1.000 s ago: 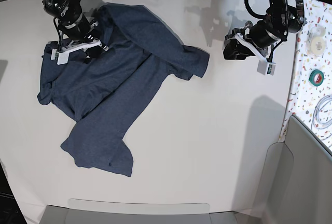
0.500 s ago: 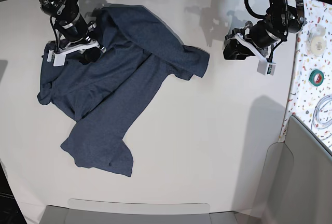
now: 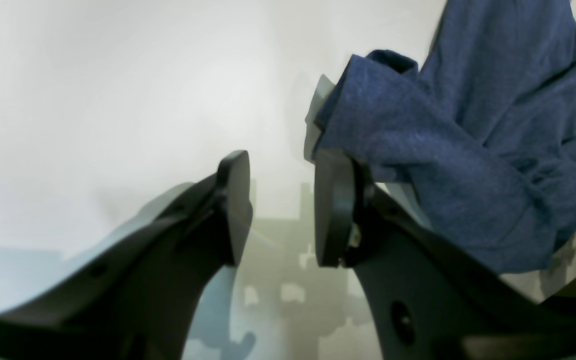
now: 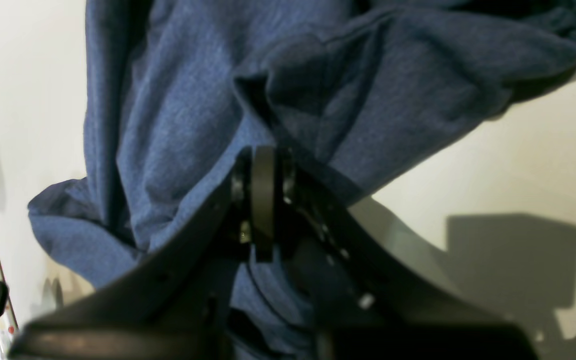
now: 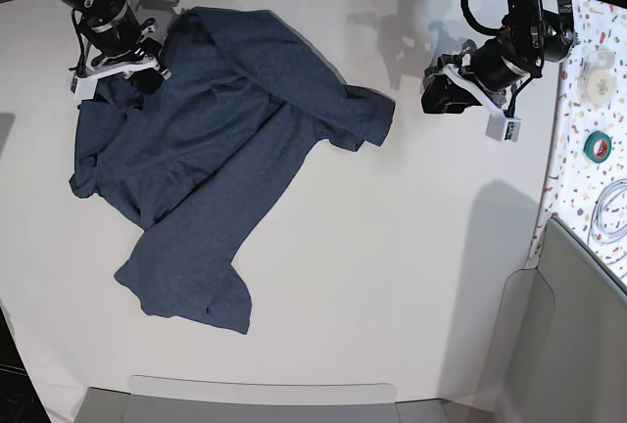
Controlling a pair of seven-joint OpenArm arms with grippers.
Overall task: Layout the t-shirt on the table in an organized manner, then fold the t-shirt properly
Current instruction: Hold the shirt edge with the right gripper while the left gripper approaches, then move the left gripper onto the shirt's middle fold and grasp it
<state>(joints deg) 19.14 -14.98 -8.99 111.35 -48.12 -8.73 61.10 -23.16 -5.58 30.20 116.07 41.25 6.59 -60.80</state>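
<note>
The dark navy t-shirt (image 5: pixel 216 159) lies crumpled and plain side up on the left half of the white table (image 5: pixel 392 247), with one sleeve bunched toward the middle. My right gripper (image 5: pixel 145 75) sits at the shirt's far left corner. In the right wrist view the right gripper (image 4: pixel 263 200) is shut, with a fold of the t-shirt (image 4: pixel 183 115) pinched between its pads. My left gripper (image 5: pixel 436 98) hovers over bare table right of the shirt. In the left wrist view the left gripper (image 3: pixel 280 210) stands open and empty, the t-shirt (image 3: pixel 448 150) sleeve just beyond its right finger.
A speckled strip (image 5: pixel 578 178) runs along the right edge, carrying a green tape roll (image 5: pixel 598 144), a pale roll (image 5: pixel 598 75) and a coiled cable (image 5: pixel 612 210). A grey panel (image 5: pixel 578 335) stands at the bottom right and a grey ledge (image 5: pixel 265 399) along the front edge.
My right gripper has moved toward the far left corner of the table, drawing the shirt's upper left edge along with it. The left arm has stayed still.
</note>
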